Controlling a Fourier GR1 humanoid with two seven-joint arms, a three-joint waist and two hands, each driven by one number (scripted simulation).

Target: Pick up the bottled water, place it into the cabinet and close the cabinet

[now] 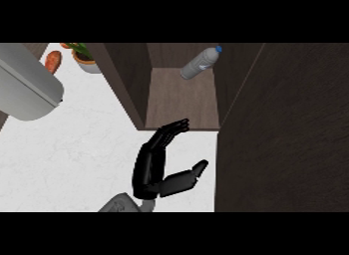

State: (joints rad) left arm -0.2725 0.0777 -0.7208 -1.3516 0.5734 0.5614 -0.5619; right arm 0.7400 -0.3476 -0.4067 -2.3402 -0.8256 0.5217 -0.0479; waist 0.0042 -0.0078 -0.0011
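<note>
hand: only one shows, so honestly can't say if it's left or right; the black hand (161,164) comes up from the lower edge, fingers straight and together, thumb spread off to the side, holding nothing
fingertips: right at the front edge of the cabinet floor (179,102), maybe just touching it, hard to tell
bottled water (200,63): already inside the cabinet, leaning at the back of the floor toward the right wall, well apart from the hand
cabinet door (291,129): the big dark panel on the right looks like the door, swung open
counter (67,154): white top; a grey rounded thing at its left edge and a potted plant (82,56) plus something orange at the far left corner
step: placing looks done to me, closing is what's left
next move: get the hand clear of the opening and over to that door, then push it shut without clipping the bottle
</note>
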